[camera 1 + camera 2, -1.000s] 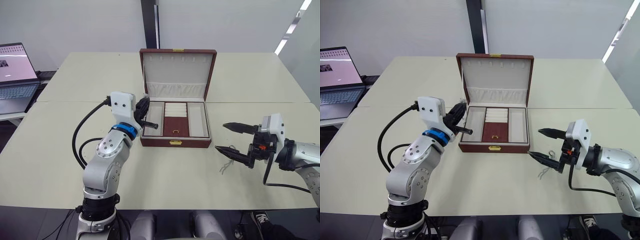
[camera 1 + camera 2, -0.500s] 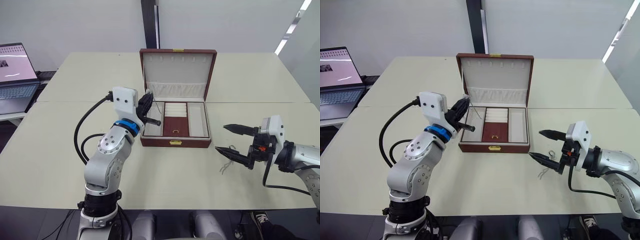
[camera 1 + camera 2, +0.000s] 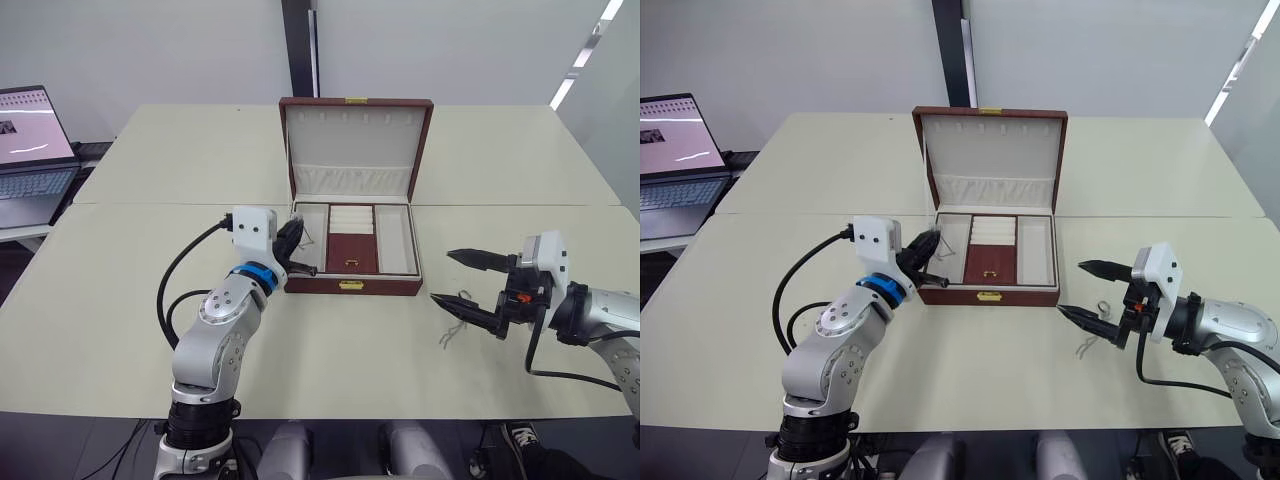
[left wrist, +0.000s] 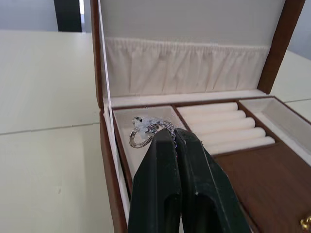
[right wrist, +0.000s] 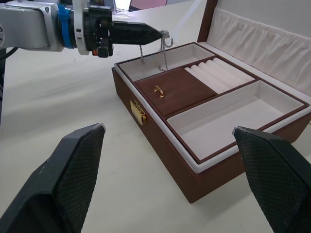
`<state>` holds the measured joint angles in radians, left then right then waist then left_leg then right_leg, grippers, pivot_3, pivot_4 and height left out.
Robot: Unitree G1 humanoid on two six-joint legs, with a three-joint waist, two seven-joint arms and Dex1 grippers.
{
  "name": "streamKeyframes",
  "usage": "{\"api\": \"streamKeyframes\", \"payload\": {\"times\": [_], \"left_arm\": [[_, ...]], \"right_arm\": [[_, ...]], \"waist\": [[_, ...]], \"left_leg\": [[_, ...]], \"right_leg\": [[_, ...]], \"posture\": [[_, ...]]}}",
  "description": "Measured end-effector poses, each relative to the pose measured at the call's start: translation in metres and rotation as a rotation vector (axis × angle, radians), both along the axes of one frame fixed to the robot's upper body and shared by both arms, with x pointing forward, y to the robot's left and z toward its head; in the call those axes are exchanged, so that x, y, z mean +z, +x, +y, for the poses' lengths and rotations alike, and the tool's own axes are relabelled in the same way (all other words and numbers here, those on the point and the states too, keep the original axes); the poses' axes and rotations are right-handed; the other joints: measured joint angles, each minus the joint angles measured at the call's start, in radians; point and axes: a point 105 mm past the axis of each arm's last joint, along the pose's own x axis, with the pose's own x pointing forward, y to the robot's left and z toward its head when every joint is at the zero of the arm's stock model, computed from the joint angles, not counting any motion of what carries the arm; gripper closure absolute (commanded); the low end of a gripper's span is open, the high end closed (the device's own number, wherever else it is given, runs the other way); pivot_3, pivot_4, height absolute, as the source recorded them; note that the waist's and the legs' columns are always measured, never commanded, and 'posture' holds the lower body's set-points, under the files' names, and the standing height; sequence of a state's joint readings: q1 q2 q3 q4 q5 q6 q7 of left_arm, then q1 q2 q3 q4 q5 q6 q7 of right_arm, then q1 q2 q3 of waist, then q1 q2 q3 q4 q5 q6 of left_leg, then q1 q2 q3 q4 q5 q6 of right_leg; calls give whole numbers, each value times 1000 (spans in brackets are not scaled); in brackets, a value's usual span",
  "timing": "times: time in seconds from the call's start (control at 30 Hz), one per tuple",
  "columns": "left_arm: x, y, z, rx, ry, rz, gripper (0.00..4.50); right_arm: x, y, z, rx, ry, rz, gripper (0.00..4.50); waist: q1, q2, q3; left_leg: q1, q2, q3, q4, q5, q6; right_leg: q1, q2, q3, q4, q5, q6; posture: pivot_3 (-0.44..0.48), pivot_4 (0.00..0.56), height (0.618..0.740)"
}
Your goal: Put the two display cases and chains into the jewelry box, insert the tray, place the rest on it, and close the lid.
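Observation:
The jewelry box [image 3: 350, 285] stands mid-table with its lid [image 3: 355, 140] upright and open. The tray [image 3: 352, 250] sits inside it, brown centre panel and gold handle showing. My left gripper [image 4: 175, 133] is shut on a thin silvery chain [image 4: 146, 132], which hangs over the tray's left cream compartment [image 5: 146, 68]. Right of the box, my right gripper [image 3: 441, 275] hovers open over the table with nothing between its fingers. Another chain [image 3: 447, 335] lies on the table just below it. The two display cases are out of view.
An open laptop [image 3: 30, 150] sits on a separate table at the far left. The tabletop [image 3: 330, 350] spreads wide in front of the box. A seam between two tables runs behind the box [image 3: 150, 203].
My left gripper has come down and forward with the chain, from above the box's left edge to low over the tray's left compartment. The right gripper has stayed put.

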<state>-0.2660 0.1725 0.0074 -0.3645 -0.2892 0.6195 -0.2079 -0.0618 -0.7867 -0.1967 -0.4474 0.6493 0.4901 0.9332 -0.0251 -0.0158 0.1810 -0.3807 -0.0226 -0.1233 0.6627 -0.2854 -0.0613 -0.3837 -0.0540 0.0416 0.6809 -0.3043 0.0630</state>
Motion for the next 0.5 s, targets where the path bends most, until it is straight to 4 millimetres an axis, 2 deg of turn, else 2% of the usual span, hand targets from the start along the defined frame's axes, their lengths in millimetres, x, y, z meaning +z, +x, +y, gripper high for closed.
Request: {"api": "streamKeyframes", "payload": {"times": [0.37,0.5], "left_arm": [[-4,0,-1,-24,10,16,4486],[-4,0,-2,-26,10,16,3565]], "right_arm": [[0,0,0,-1,0,0,0],[0,0,0,-2,0,-1,0]], "waist": [[0,0,0],[0,0,0]], "left_leg": [[0,0,0,0,0,0],[0,0,0,0,0,0]], "right_leg": [[0,0,0,0,0,0],[0,0,0,0,0,0]], "posture": [[0,150,740],[0,150,740]]}}
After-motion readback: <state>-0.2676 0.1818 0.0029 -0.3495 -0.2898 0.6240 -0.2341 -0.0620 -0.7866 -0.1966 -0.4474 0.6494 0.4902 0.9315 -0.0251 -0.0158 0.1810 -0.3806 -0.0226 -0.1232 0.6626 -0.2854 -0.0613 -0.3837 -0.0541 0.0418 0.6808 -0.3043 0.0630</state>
